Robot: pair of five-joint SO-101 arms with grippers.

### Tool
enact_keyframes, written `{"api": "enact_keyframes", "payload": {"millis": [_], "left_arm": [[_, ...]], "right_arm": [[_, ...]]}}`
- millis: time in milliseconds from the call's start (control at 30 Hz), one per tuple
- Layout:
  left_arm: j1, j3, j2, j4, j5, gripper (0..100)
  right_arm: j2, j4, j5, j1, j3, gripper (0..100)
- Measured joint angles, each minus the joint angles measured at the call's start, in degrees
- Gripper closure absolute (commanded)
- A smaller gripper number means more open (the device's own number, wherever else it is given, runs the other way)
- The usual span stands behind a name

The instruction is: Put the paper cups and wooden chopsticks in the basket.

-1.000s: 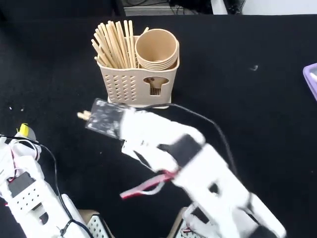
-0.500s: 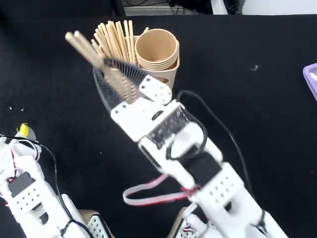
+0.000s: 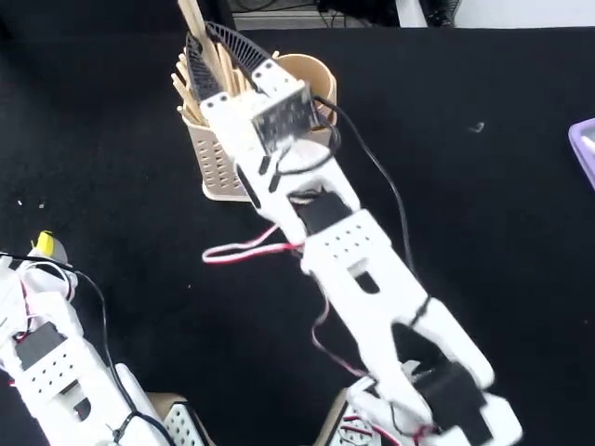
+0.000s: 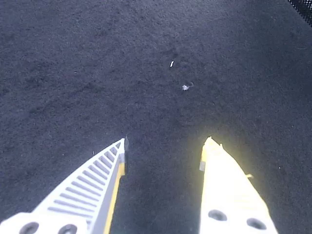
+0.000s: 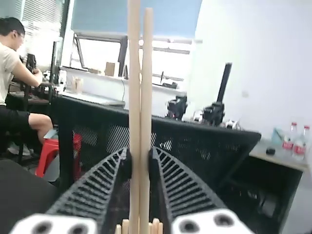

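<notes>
A pair of wooden chopsticks (image 3: 194, 19) stands almost upright over the beige basket (image 3: 216, 164), and my right gripper (image 3: 201, 33) is shut on it. In the right wrist view the pair (image 5: 139, 87) rises between the black fingers (image 5: 102, 178), with the gripper (image 5: 140, 153) closed around it. Many chopsticks (image 3: 185, 95) stand in the basket's left half. A stack of paper cups (image 3: 316, 72) sits in its right half, partly hidden by the arm. My left gripper (image 4: 163, 151) hangs open and empty over bare black cloth at the table's near left.
The right arm (image 3: 372, 288) stretches diagonally from the near edge to the basket, trailing a red and white cable (image 3: 242, 249). The left arm's base (image 3: 46, 362) sits at the near left corner. A purple object (image 3: 584, 149) shows at the right edge.
The right arm has swung from the table in front of the basket up and back over it, turning the held chopsticks from lying flat to nearly upright. The left arm has kept still.
</notes>
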Motion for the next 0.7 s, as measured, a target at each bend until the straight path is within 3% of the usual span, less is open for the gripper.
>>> {"api": "enact_keyframes", "payload": {"millis": [133, 300, 500, 700], "left_arm": [[0.00, 0.00, 0.00, 0.00, 0.00, 75], [0.00, 0.00, 0.00, 0.00, 0.00, 75], [0.00, 0.00, 0.00, 0.00, 0.00, 75], [0.00, 0.00, 0.00, 0.00, 0.00, 75]], "right_arm": [[3.43, 0.70, -0.44, 1.49, -0.26, 98.3], [3.60, 12.57, -0.62, 1.58, -2.90, 84.7], [2.11, 25.05, -2.64, 1.58, -10.99, 88.6], [-10.81, 39.56, -3.78, 1.41, -15.47, 88.8]]}}
